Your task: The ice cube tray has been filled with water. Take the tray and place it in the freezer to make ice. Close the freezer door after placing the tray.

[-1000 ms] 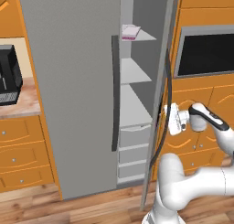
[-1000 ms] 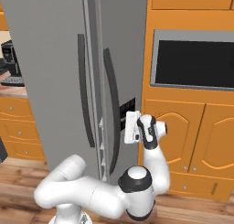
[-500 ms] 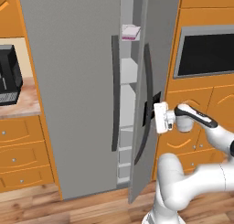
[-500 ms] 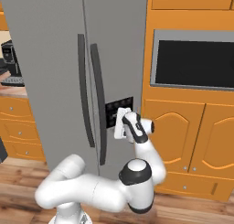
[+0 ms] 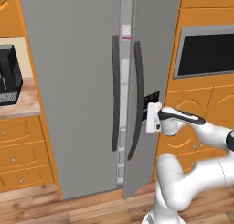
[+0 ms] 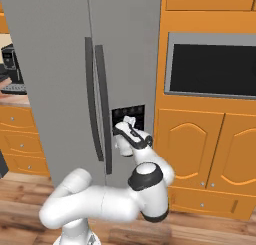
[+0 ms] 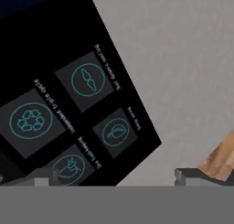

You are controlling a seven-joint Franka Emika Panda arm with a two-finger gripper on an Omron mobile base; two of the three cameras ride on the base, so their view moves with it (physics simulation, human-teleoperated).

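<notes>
A: From the left base view, the freezer door (image 5: 151,81) stood slightly ajar, the ice cube tray (image 5: 125,32) glimpsed on a shelf through the gap.

B: The right base view showed the door (image 6: 131,64) nearly flush. The tool (image 5: 152,119) faced its black panel (image 7: 68,104), fingers (image 7: 43,177) apart, holding nothing.

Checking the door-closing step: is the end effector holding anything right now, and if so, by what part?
Nothing is held. The open end effector presses against the freezer door at its black panel, not the handle.
</notes>
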